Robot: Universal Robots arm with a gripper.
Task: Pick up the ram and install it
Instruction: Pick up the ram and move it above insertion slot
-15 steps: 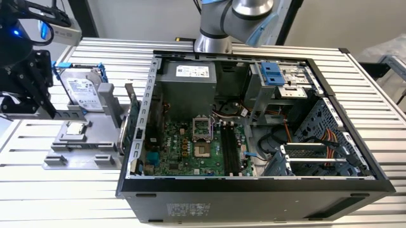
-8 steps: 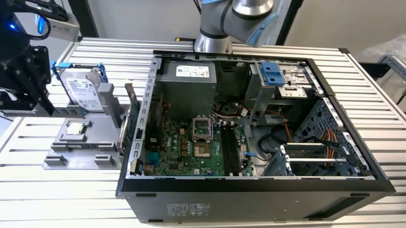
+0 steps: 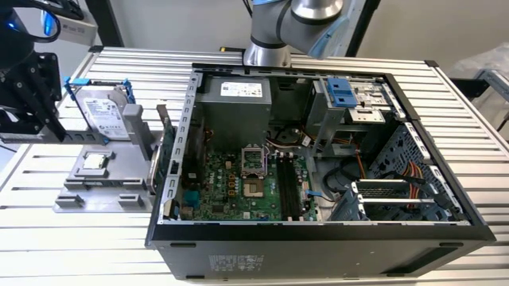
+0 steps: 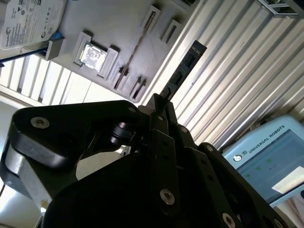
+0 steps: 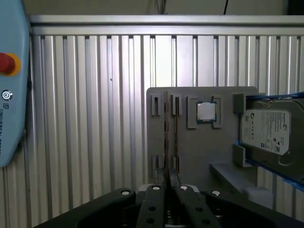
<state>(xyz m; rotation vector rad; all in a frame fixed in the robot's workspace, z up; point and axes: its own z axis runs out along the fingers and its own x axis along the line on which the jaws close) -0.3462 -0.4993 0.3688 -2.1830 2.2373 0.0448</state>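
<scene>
Gripper [image 4: 159, 100] pinching the ram [image 4: 183, 71] near its middle.
The jaws are pressed onto the dark stick, which juts from them above the slatted table [image 4: 247, 71], just beside the grey fixture [image 4: 114, 23]. In the exterior view, the fixture lies at nine o'clock of the open computer case [image 3: 318, 250], whose side wall stands between it and the motherboard [image 3: 238, 185]. On the fixture, the hard drive [image 3: 107, 113] with its white printed label stands at twelve o'clock of the silver-topped chip [image 3: 95, 159]. A pendant [image 4: 266, 161] with a lit screen lies near.
</scene>
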